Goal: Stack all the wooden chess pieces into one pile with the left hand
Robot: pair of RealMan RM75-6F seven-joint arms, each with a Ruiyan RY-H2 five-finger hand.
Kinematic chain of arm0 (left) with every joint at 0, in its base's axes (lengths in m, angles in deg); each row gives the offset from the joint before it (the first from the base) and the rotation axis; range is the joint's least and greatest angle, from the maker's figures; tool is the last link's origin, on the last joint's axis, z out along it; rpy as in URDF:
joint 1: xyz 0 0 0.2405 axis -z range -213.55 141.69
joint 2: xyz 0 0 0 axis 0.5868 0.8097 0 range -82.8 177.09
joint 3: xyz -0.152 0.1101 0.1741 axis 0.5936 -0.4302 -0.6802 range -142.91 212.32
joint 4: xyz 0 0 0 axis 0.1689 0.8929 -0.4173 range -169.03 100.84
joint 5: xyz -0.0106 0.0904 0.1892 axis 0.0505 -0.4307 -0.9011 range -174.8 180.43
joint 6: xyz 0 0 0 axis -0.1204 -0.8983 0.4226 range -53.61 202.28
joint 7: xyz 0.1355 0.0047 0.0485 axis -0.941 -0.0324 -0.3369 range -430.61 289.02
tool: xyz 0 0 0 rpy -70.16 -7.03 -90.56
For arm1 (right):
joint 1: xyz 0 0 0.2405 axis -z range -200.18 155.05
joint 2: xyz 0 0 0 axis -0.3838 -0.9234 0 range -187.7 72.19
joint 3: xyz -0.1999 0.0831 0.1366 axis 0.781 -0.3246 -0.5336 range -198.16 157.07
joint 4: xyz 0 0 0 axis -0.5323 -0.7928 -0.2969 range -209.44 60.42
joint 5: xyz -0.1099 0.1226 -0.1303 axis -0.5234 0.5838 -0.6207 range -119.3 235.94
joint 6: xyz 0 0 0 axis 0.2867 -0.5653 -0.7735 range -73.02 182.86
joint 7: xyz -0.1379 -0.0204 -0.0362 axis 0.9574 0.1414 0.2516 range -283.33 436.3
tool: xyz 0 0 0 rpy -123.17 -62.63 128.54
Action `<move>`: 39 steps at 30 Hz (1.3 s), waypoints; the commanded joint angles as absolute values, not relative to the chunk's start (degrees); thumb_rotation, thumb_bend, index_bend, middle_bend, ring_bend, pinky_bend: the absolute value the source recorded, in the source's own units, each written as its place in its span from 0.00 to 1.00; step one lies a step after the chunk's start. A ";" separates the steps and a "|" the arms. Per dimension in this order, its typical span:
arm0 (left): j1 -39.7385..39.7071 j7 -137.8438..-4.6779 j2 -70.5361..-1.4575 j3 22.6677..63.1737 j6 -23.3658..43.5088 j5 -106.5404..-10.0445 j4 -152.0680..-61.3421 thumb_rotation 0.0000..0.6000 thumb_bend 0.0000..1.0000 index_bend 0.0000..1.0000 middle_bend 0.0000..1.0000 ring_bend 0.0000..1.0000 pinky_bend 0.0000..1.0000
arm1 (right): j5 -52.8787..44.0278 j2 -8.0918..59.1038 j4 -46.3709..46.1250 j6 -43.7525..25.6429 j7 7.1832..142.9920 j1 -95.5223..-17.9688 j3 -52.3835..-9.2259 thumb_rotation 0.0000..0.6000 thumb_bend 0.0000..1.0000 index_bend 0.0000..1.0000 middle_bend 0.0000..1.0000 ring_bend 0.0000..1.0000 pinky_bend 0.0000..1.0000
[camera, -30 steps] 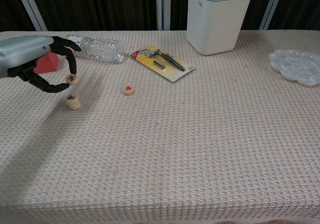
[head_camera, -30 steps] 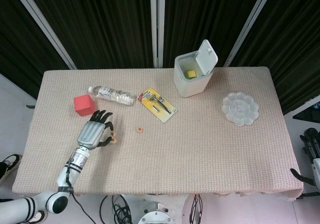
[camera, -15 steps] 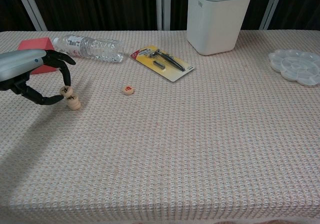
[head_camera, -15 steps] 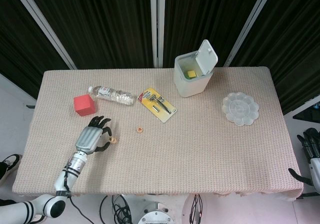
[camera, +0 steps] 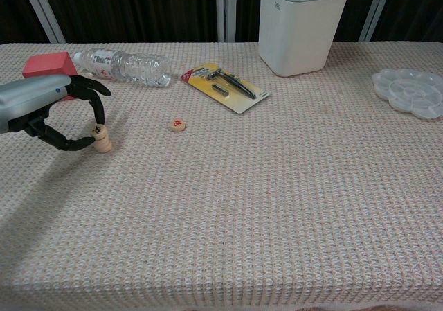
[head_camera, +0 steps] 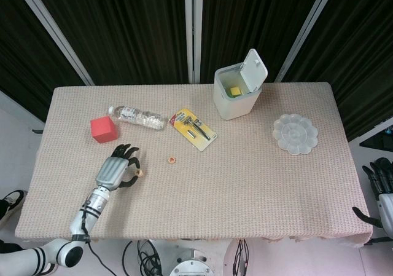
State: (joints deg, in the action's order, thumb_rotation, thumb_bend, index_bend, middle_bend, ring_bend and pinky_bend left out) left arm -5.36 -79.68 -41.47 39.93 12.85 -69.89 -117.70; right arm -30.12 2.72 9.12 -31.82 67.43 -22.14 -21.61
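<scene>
Four wooden chess pieces are in sight: a stack of three [camera: 102,139] at the tabletop's [camera: 277,200] nine o'clock side, and a lone piece [camera: 178,125] lying toward three o'clock of that stack. There is one red cube [head_camera: 103,129], one plastic water bottle [head_camera: 136,116], one yellow blister pack [head_camera: 193,128], one white lidded bin [head_camera: 238,86] at twelve o'clock, and one round clear palette tray [head_camera: 295,133] toward three o'clock.

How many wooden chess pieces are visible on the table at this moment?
4. Three form a small stack at the fingertips of the left hand: the top piece on two lower pieces. The lone piece lies to their right. None appears hidden.
</scene>
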 commanded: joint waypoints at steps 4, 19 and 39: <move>-5.27 -79.63 -41.83 39.96 13.29 -69.81 -117.10 1.00 0.33 0.46 0.12 0.00 0.00 | -29.88 2.77 9.03 -31.44 67.53 -22.22 -21.53 1.00 0.09 0.00 0.00 0.00 0.00; -5.68 -79.42 -41.30 39.87 12.56 -70.98 -117.49 1.00 0.33 0.36 0.12 0.00 0.00 | -29.83 2.94 8.61 -31.84 67.25 -22.00 -21.50 1.00 0.09 0.00 0.00 0.00 0.00; 4.68 -89.21 -53.79 47.26 20.66 -62.39 -111.22 1.00 0.32 0.34 0.12 0.00 0.00 | -29.46 3.18 7.52 -31.42 65.78 -22.11 -21.57 1.00 0.09 0.00 0.00 0.00 0.00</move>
State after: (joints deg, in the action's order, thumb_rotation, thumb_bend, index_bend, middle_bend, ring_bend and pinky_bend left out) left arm 3.77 -88.51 -52.80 46.52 19.77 -63.42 -112.28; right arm -29.48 3.18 7.55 -31.44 65.81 -22.09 -21.54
